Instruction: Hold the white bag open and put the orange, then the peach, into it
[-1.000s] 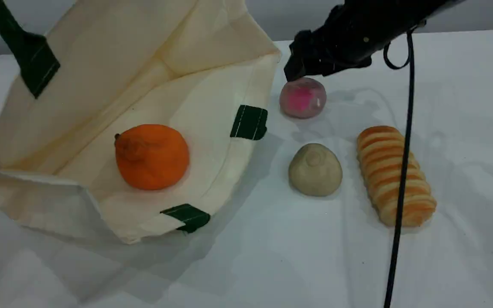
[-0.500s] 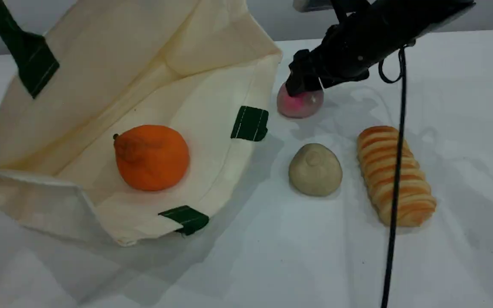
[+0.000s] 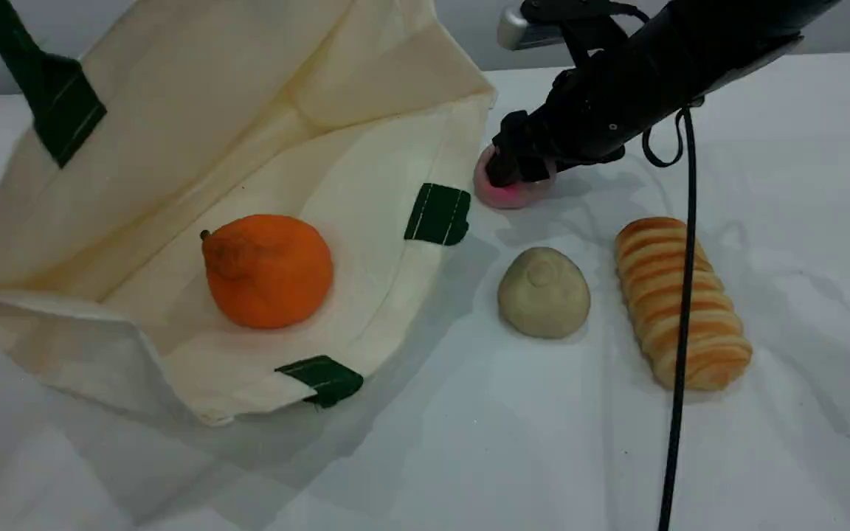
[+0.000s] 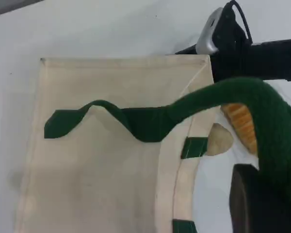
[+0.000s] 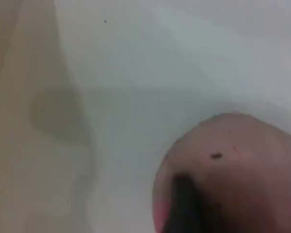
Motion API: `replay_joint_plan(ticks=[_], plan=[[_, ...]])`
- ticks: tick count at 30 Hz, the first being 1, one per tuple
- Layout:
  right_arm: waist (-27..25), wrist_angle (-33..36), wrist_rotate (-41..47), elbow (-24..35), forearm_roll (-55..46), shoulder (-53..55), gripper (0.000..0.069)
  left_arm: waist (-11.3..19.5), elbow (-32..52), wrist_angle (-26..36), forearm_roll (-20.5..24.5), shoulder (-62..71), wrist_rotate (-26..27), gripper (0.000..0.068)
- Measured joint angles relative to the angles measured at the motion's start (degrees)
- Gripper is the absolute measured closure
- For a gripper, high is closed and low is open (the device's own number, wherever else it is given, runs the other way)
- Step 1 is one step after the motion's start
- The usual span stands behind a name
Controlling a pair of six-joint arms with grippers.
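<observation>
Two task fruits: one bagged, one on the tabletop.
White bag: lies on its side at the left of the scene view, mouth gaping toward the camera, upper wall raised.
Bag handle: dark green rope, runs up to the left claw in the left wrist view; a part of the same handle lies slack across the bag's outer face.
Green strap patches: one on the bag's right rim, one on the near rim.
Orange: inside the white bag, resting on its lower wall, stem end turned left.
Peach: on the tabletop just beside the bag's right rim, apart from the fabric; mostly hidden under the right claw in the scene view.
Right claw: down over the peach, one dark fingertip against its front face in the right wrist view; whether the jaws have gripped it cannot be told.
Left claw: clenched on the bag handle, holding the bag's upper side up.
Beige bun: on the tabletop nearer the camera than the peach, well clear of it.
Striped bread roll: right of the bun, lengthwise toward the camera.
Black cable: hangs from the right arm, crossing in front of the bread roll.
</observation>
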Motion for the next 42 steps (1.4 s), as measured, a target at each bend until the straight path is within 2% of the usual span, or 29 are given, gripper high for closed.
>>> replay_joint_plan(ticks=[4, 11, 14, 18, 22, 26, 34, 37, 42], plan=[[0.0, -0.3, 0.0, 0.1, -0.2, 0.0, 0.0306, 0.0, 0.0, 0.0, 0.0, 0.0, 0.0, 0.0615], [-0.6, -0.6, 0.1, 0.2, -0.4, -0.5, 0.0307, 0.0, 0.0, 0.0, 0.0, 0.0, 0.0, 0.0615], [-2.4, -0.6, 1.2, 0.5, -1.3, -2.0, 0.0324, 0.0, 0.0, -0.1, 0.0, 0.0, 0.0, 0.0615], [-7.5, -6.4, 4.0, 1.0, -3.8, -5.3, 0.0382, 0.0, 0.1, -0.1, 0.0, 0.1, 0.0, 0.0615], [-12.1, 4.0, 8.7, 1.4, -9.0, -8.8, 0.0384, 0.0, 0.1, -0.1, -0.7, 0.8, 0.0, 0.0615], [-15.7, 8.0, 14.2, 1.4, -15.2, -11.9, 0.0384, 0.0, 0.1, -0.2, -2.7, 2.5, 0.6, 0.0615], [-15.7, 23.1, 25.1, 1.4, -28.7, -18.8, 0.0384, 0.0, 0.0, -0.2, -2.8, 4.6, 0.7, 0.0615], [-15.5, 29.3, 27.7, 1.4, -28.7, -20.5, 0.0384, 0.0, 0.0, -0.2, -2.8, 4.7, 0.9, 0.0615], [-14.5, 38.5, 27.1, 1.4, -25.1, -21.1, 0.0384, 0.0, -0.8, 0.0, -2.7, 4.8, 0.9, 0.0615]])
